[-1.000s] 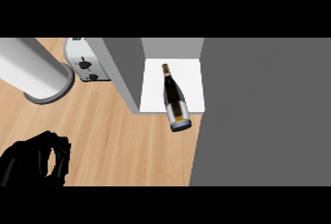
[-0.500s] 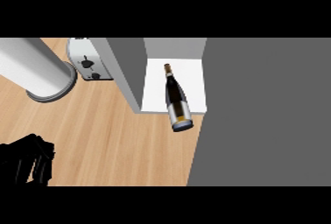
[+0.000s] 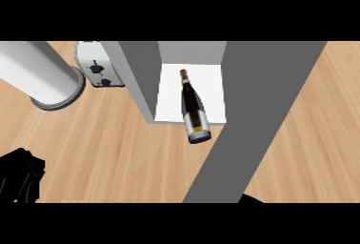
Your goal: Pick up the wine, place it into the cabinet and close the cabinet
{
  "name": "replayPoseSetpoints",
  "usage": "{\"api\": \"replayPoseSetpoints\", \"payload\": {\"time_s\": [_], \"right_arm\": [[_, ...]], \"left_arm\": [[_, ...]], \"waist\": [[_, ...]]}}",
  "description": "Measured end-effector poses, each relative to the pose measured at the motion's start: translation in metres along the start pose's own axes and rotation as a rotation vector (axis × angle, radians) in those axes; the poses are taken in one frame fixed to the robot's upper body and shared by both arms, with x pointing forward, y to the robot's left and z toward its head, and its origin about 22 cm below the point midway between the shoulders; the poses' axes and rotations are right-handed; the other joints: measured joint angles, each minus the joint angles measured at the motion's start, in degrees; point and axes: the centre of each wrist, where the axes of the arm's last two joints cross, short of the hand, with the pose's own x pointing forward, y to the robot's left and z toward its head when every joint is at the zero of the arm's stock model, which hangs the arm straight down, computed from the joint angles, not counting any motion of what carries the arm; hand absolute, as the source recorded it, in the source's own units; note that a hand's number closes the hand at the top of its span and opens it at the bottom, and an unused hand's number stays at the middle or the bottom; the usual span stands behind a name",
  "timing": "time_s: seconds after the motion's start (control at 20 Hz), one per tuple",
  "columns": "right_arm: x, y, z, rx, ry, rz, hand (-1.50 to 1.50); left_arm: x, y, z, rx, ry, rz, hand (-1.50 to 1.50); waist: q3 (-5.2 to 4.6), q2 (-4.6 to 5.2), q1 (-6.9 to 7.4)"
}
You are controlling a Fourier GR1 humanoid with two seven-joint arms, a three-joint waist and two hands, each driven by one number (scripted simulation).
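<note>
dark wine bottle (image 3: pixel 192 107) lies on the cabinet shelf (image 3: pixel 169 97), base overhanging; left hand (image 3: pixel 21 177), lower left: cannot tell its state.

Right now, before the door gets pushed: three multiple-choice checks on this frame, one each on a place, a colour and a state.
1. Where is the wine bottle?
A) lying on the shelf of the cabinet, base past the shelf's front edge
B) standing upright on that shelf
C) wholly outside the cabinet

2. What colour is the cabinet door?
A) white
B) grey
C) wood brown

3. What state is the cabinet in?
A) shut
B) its door is missing
C) open

Answers:
1 A: the bottle lies on its side on the white shelf, neck pointing inward, base overhanging the front edge.
2 B: the door is a plain grey panel.
3 C: the door stands away from the opening, so the shelf and bottle show.
</note>
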Motion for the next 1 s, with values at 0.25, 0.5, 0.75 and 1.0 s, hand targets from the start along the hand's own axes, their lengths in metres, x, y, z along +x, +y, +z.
{"api": "replayPoseSetpoints", "payload": {"time_s": [0.25, 0.5, 0.75, 1.0], "right_arm": [[0.006, 0.010, -0.046, 0.032, -0.025, -0.045, 1.50], [0.013, 0.009, -0.091, 0.018, -0.015, -0.090, 1.50], [0.016, 0.002, -0.128, -0.005, -0.009, -0.129, 1.50], [0.011, -0.013, -0.154, -0.048, -0.016, -0.167, 1.50]], "left_arm": [[-0.002, 0.001, 0.008, 0.001, 0.006, 0.002, 1.50], [0.005, 0.009, 0.001, -0.005, -0.001, -0.002, 1.50], [0.000, 0.012, 0.007, 0.001, -0.002, -0.004, 1.50], [-0.002, 0.014, 0.010, 0.004, 0.005, -0.001, 1.50]], "waist": [[0.03, -0.07, -0.26], [0.13, -0.02, -0.40], [0.15, -0.04, -0.40], [0.09, -0.11, -0.52]]}}
